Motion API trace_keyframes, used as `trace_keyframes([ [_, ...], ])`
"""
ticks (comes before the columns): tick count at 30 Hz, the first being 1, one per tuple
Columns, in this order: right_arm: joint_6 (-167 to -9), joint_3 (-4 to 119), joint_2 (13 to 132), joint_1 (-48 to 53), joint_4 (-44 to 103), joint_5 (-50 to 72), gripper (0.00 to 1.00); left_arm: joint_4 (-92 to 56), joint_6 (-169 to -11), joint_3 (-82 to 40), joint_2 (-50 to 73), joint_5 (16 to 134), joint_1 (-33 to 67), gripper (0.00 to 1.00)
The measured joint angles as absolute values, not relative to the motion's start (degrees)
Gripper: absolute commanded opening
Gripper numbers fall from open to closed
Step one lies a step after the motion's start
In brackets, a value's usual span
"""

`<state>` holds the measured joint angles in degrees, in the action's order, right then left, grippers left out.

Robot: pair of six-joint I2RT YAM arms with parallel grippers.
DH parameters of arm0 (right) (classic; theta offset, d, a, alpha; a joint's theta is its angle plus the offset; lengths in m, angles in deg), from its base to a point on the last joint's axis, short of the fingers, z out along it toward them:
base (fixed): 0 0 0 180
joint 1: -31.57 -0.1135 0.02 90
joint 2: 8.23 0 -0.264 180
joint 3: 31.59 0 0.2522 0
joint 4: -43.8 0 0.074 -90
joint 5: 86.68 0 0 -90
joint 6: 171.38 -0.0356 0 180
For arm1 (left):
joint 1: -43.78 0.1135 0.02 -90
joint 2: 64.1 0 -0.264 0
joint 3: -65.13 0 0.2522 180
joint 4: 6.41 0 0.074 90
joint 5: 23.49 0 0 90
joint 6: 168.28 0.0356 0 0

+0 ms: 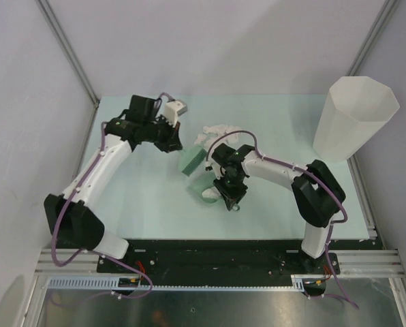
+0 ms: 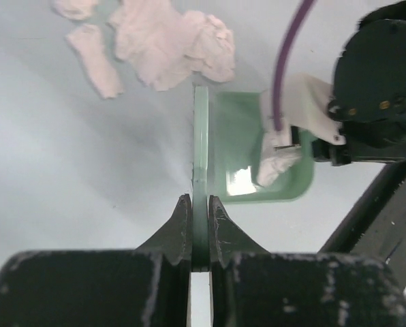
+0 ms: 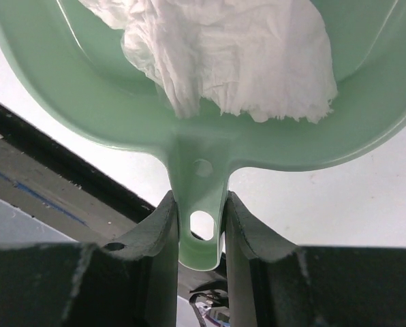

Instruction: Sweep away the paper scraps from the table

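Several white paper scraps (image 1: 220, 129) lie in a loose pile on the mint-green table (image 1: 142, 197); in the left wrist view they (image 2: 169, 41) lie just beyond the sweeper's far end. My left gripper (image 2: 200, 201) is shut on a thin green sweeper (image 2: 201, 143) held edge-on; from above the sweeper (image 1: 191, 161) stands beside the dustpan. My right gripper (image 3: 198, 201) is shut on the handle of the green dustpan (image 3: 121, 116), which holds one crumpled scrap (image 3: 237, 54). The dustpan (image 1: 200, 182) sits in front of the pile, right of the sweeper.
A tall white faceted bin (image 1: 353, 116) stands at the back right corner. Grey walls close in the table on three sides. A black rail (image 1: 210, 248) runs along the near edge by the arm bases. The right arm (image 2: 380, 88) reaches in beside the dustpan.
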<state>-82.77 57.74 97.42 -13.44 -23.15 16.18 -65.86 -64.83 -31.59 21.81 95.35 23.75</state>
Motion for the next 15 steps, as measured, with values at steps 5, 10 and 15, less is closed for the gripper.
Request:
trace_keyframes([
  [5, -82.62, 57.74, 92.76, -13.48, -23.94, 16.71, 0.00, -66.28, -64.09, -31.59, 15.23, 90.61, 27.64, 0.00],
  [10, -82.66, 59.86, 88.13, -13.44, -27.87, 15.68, 0.00, -66.41, -62.58, -31.59, 10.38, 85.45, 30.37, 0.00],
  [15, -82.84, 66.22, 86.73, -10.69, -34.08, 12.82, 0.00, -66.30, -61.62, -29.32, 7.95, 82.43, 31.48, 0.00],
])
